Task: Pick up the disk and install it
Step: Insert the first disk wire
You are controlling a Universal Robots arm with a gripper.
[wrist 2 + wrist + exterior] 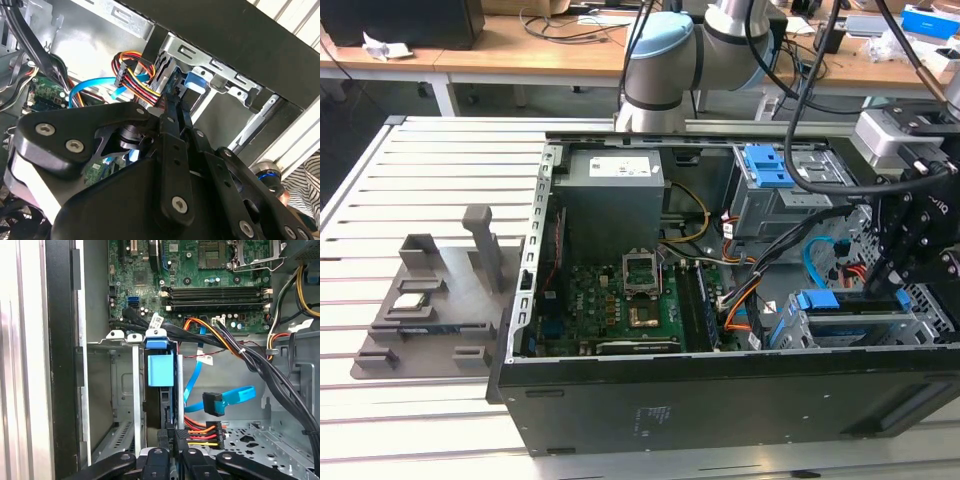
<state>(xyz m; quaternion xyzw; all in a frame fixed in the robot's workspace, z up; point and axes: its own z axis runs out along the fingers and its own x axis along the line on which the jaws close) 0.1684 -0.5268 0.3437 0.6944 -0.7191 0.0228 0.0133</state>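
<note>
I'm working in what looks like a robotics lab or electronics workshop. An opened desktop computer case (720, 400) lies on a slatted aluminium worktable (430, 180), its motherboard (620, 300) exposed. A grey parts fixture (430, 310) sits beside it. Behind, wooden desks (520, 55) carry loose cables and boxes.
</note>
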